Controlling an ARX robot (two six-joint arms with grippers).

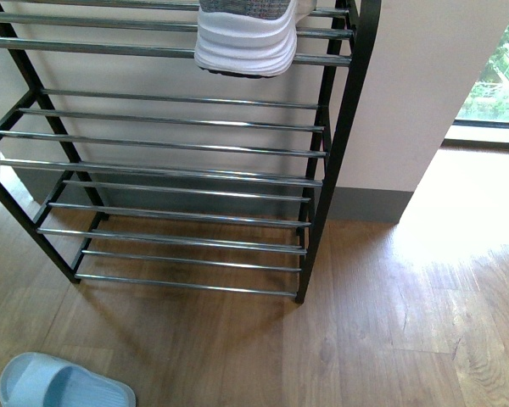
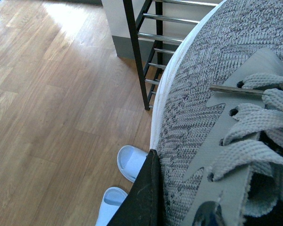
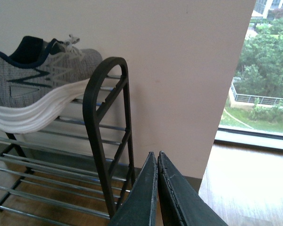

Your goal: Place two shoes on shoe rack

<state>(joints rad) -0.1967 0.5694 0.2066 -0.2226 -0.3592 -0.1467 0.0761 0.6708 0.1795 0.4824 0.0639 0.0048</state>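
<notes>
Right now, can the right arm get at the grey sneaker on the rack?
Probably yes: the right gripper, shut and empty, sits beside the shoe rack's end frame; the grey sneaker rests near that end with nothing covering it. It must open first.

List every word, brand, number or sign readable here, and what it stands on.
No readable text in any view.
The grey sneaker on the shoe rack bears only a navy zigzag mark, no letters.
The second sneaker, close to the left wrist camera, and the pale blue slides show no print.
</notes>
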